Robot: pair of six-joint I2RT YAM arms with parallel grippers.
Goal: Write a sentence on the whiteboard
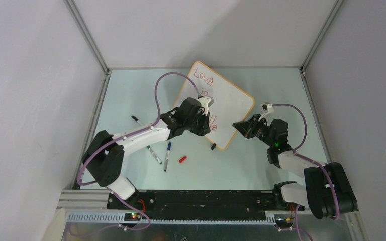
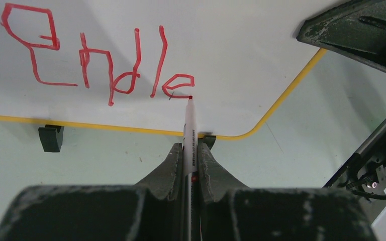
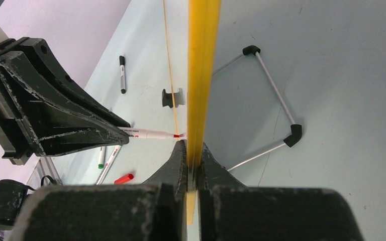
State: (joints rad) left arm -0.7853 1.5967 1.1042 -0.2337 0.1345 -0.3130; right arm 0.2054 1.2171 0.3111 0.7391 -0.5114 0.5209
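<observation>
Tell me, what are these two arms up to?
They are writing on a whiteboard. The right gripper clamps the board's edge. The left gripper holds a red marker with its tip on the board. The sentence reads "Love" on top and "Endle" on the bottom line, so the last word looks unfinished. Spare markers and a red cap lie on the table.

Top cam: high behind arm bases, looking down on bench (image 1: 125, 95). Left wrist: close, facing whiteboard (image 2: 231, 40) front. Right wrist: close, edge-on; overlap probably its lower edge.
</observation>
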